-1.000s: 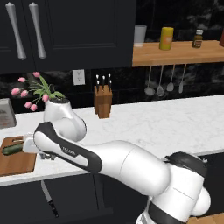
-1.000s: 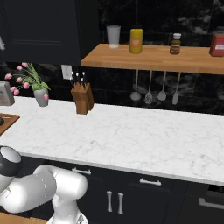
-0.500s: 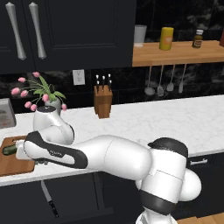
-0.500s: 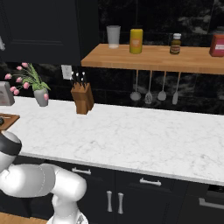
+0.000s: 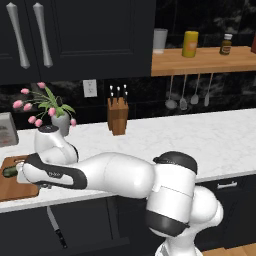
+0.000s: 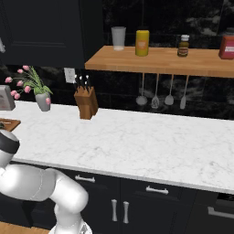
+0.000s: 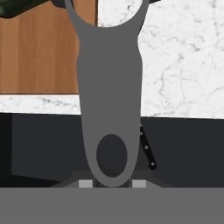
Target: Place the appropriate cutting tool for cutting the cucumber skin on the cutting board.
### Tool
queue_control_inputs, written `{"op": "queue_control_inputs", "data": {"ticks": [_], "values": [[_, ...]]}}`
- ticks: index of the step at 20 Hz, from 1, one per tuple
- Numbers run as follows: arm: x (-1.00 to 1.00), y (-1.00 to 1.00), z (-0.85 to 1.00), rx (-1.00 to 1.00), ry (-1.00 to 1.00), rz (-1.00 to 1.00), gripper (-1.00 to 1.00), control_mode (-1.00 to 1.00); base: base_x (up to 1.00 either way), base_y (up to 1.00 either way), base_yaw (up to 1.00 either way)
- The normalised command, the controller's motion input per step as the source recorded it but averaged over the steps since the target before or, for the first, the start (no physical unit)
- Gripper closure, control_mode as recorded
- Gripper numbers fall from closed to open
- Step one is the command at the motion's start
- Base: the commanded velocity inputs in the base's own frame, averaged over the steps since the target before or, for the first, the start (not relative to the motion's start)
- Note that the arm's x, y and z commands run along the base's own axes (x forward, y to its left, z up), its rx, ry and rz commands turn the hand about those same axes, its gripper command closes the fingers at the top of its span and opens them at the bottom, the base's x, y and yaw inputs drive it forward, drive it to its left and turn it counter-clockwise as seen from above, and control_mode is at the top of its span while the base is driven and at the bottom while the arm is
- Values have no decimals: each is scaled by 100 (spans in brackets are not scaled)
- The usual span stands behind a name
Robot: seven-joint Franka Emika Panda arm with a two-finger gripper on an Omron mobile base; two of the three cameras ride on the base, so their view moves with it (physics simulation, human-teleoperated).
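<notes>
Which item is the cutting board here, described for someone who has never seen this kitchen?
Follow the white marble counter to its far left end, past the knife block and the vase of pink flowers. The cutting board lies flat at the front edge there, a brown wooden rectangle with a dark green cucumber on it, the only flat wooden thing on the counter.

A white marble countertop [image 6: 137,141] runs below a black marbled backsplash [image 6: 201,96], over dark lower cabinets with silver handles [image 6: 119,210]. Dark upper cabinets with long silver pulls [image 5: 30,35] hang at left — beside them a wooden wall shelf [image 6: 160,61], metal utensils [image 6: 162,91] hanging beneath. A white wall outlet [image 5: 90,88] sits on the backsplash.
</notes>
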Motion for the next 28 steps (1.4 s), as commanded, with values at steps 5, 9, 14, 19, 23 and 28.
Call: {"op": "queue_control_inputs", "data": {"ticks": [5,9,14,19,23,28], "values": [[32,8,-39,-3,0,0,100,-100,0,0,0],[25,29,-23,-3,0,0,100,-100,0,0,0],[12,39,-10,-4,0,0,100,-100,0,0,0],[9,36,-4,-4,0,0,100,-100,0,0,0],[21,19,-16,-1,0,0,100,-100,0,0,0],[24,3,-32,0,0,0,100,-100,0,0,0]]}}
